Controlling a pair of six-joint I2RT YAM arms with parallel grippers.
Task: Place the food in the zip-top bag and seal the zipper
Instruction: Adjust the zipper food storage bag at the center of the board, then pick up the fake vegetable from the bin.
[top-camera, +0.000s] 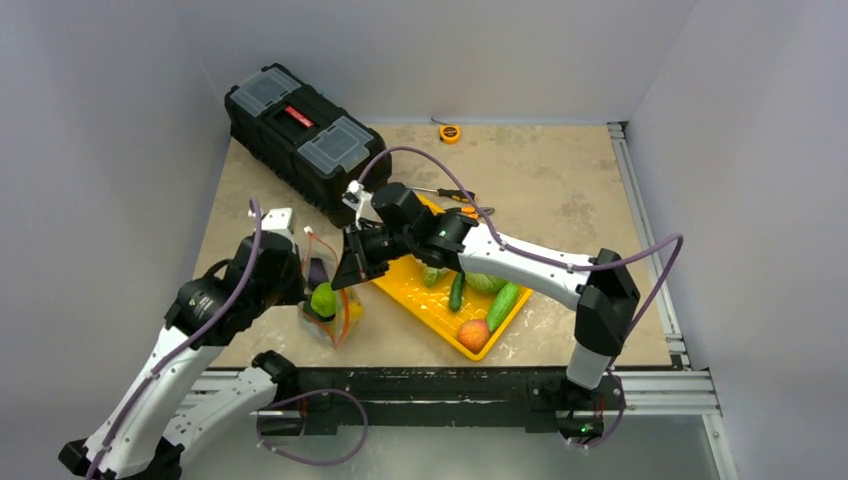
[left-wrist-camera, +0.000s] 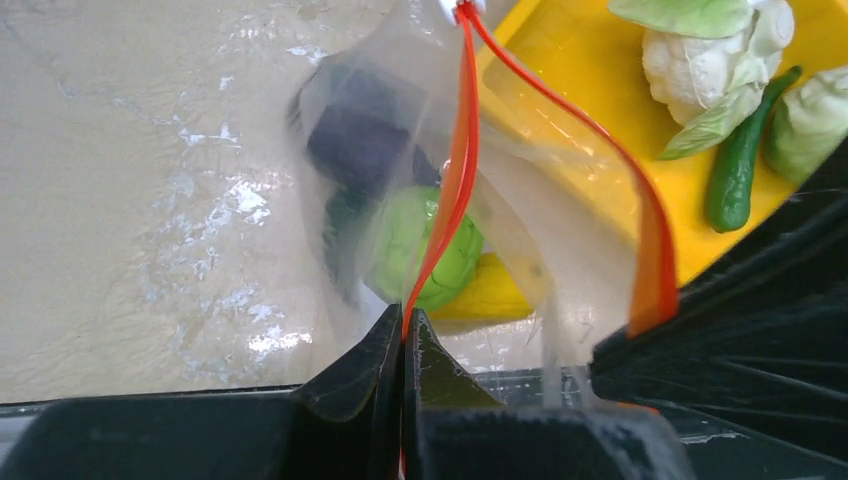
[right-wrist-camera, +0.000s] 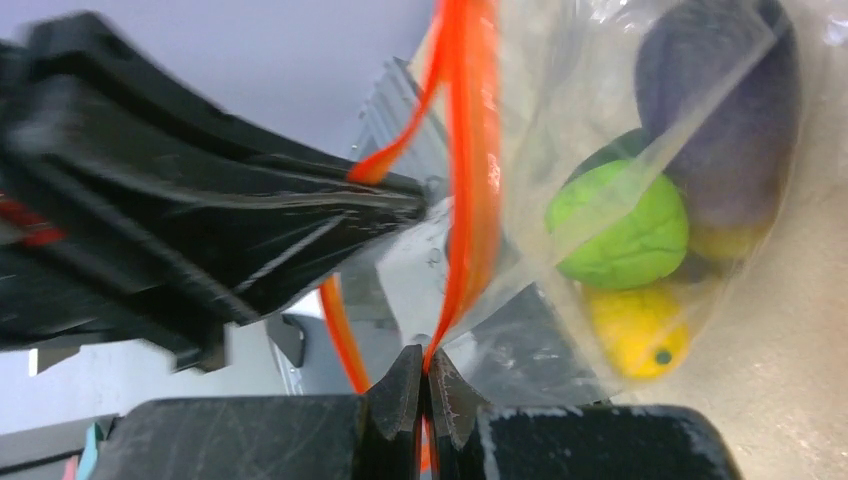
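The clear zip-top bag (top-camera: 328, 305) hangs between my two grippers, left of the yellow tray (top-camera: 412, 297). It holds a purple eggplant (left-wrist-camera: 360, 140), a green round fruit (left-wrist-camera: 420, 245) and a yellow squash (left-wrist-camera: 490, 295). My left gripper (left-wrist-camera: 405, 322) is shut on the red-orange zipper (left-wrist-camera: 462, 150). My right gripper (right-wrist-camera: 426, 362) is shut on the zipper (right-wrist-camera: 468, 150) at another spot. The mouth gapes between the two strip halves in the left wrist view. On the tray lie cauliflower (left-wrist-camera: 700, 55), cabbage (left-wrist-camera: 810, 120), cucumbers (top-camera: 503, 305) and a peach (top-camera: 473, 333).
A black toolbox (top-camera: 300, 125) stands at the back left. A yellow tape measure (top-camera: 450, 133) lies at the back, and a black-handled screwdriver (top-camera: 452, 194) lies behind the tray. A metal rail (top-camera: 650, 250) runs along the table's right edge.
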